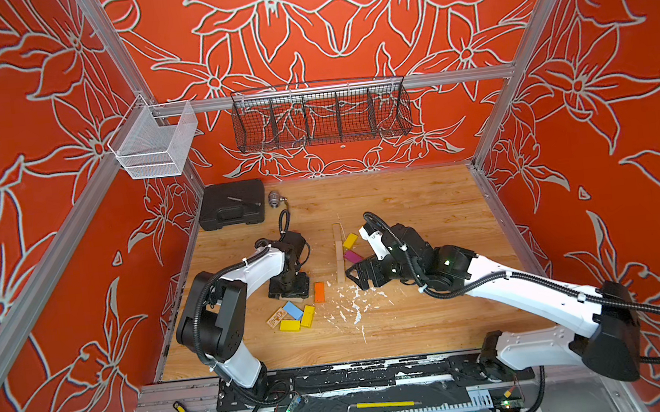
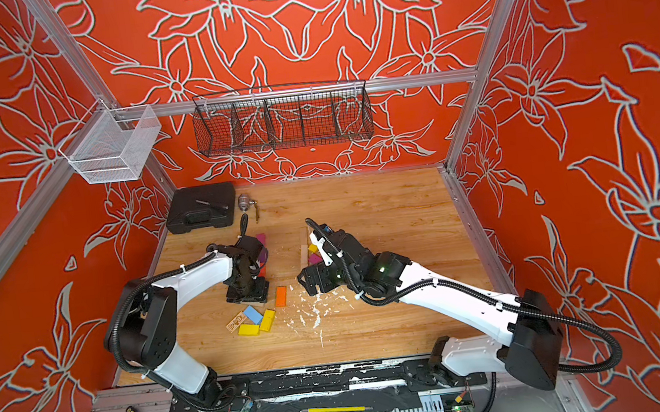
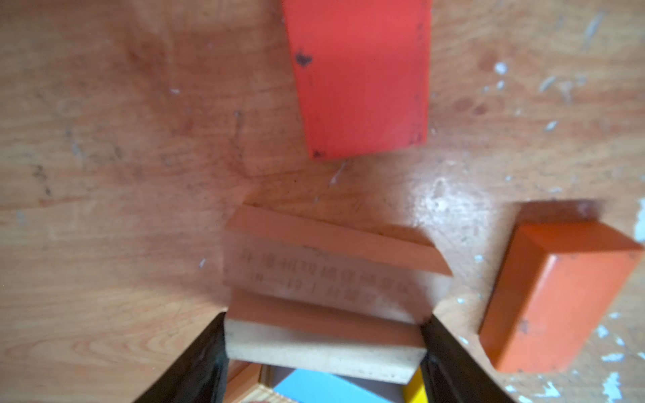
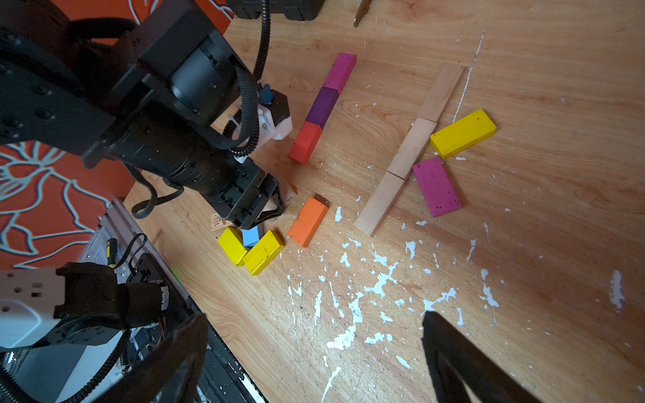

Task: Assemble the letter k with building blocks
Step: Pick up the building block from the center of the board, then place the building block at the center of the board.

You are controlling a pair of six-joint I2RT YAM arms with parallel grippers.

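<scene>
My left gripper (image 1: 289,288) points down beside the orange block (image 1: 319,291). In the left wrist view its fingers (image 3: 195,363) touch both ends of a plain wooden block (image 3: 324,345); a second plain block with faint print (image 3: 324,275) lies blurred against it. Three plain planks (image 4: 412,146) form a straight line, with a yellow block (image 4: 462,132) and a magenta block (image 4: 436,186) slanting off its side. Magenta, purple and red blocks (image 4: 323,106) form another row. My right gripper (image 4: 314,321) hovers open over bare table near the planks.
A light blue block (image 1: 293,310), two yellow blocks (image 1: 307,316) and a printed plank (image 1: 275,318) cluster near the left arm. White flecks (image 1: 351,301) litter the table. A black case (image 1: 232,204) and a metal part (image 1: 274,199) sit at the back left.
</scene>
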